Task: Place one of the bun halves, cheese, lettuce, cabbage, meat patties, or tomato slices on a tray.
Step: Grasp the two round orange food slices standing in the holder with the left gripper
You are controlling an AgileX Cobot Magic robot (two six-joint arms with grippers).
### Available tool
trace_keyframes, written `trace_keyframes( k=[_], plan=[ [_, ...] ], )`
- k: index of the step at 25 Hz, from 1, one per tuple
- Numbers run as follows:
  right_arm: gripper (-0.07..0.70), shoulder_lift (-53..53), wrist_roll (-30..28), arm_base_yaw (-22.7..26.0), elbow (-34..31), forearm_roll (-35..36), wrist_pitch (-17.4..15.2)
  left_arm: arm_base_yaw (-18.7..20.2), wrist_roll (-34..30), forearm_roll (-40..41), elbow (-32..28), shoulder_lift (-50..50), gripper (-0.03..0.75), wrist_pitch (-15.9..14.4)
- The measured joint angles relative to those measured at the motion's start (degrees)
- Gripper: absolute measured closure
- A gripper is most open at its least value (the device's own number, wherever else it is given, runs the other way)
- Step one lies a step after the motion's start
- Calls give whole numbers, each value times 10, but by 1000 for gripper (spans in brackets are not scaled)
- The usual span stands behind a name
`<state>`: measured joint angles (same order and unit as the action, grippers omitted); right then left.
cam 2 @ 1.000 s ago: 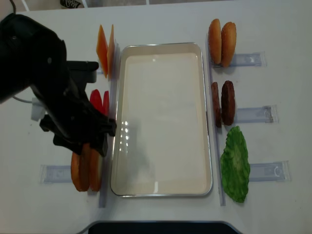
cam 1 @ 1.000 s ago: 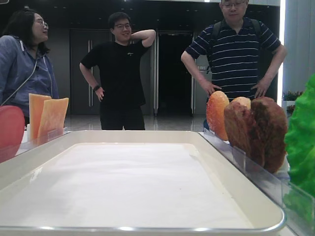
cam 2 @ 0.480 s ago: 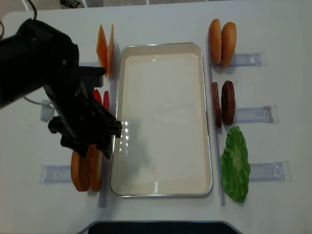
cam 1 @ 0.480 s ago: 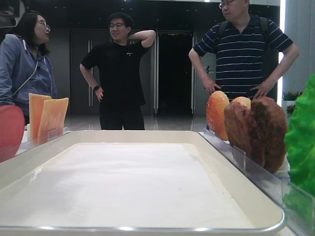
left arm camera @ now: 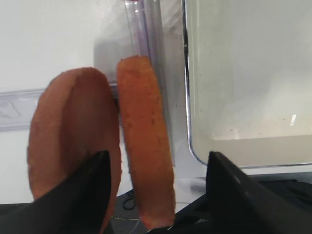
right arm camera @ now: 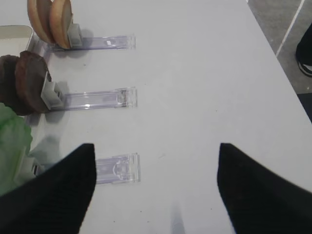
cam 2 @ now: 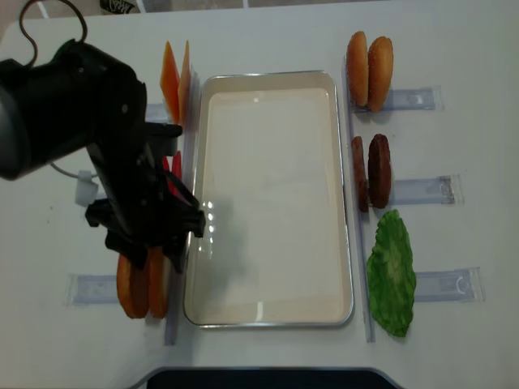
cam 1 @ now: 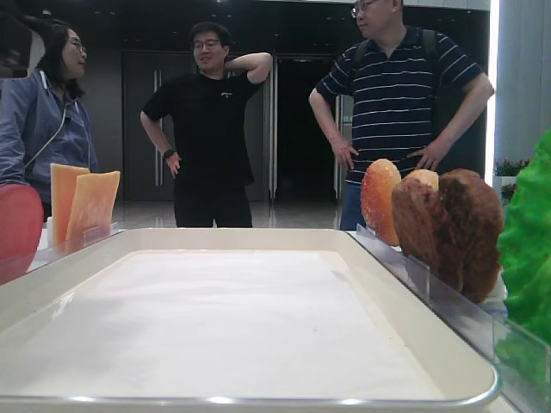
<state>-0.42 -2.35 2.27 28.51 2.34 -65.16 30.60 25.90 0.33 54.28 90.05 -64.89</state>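
Two bun halves (cam 2: 143, 284) stood upright lower left, beside the tray (cam 2: 272, 312); left gripper (left arm camera: 155, 195) straddled one, jaws wide.

The white rectangular tray (cam 2: 272, 198) offers a bare, unobstructed floor. Upright orange bun discs (cam 2: 142, 284), red tomato slices (cam 2: 172, 174) and clear plastic racks (cam 2: 93, 288) crowd its left flank beneath the black left arm (cam 2: 122, 170).

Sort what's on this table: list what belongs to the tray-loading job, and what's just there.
Job:
- white rectangular tray
- golden-orange round bun halves
- yellow-orange square cheese slices
- dark brown rough meat patties
- frilly green lettuce leaf
- red round tomato slices
- left gripper, straddling a bun half

Just there:
- clear plastic holder strips
- three bystanders
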Motion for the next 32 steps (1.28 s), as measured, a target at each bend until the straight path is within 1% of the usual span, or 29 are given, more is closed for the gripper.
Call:
trace_keyframes(
  k=[3,11,13,21,32],
  plan=[
    [108,0,0,0,0,0,0,0,0,9,0,1,298,-8],
    [108,0,0,0,0,0,0,0,0,27,0,1,525,-33],
    [108,0,0,0,0,0,0,0,-1,29,0,1,563,-34],
    [108,0,0,0,0,0,0,0,-4,30,0,-3,571,-35],
    [108,0,0,0,0,0,0,0,0,18,0,-90,571,-43]
  ],
)
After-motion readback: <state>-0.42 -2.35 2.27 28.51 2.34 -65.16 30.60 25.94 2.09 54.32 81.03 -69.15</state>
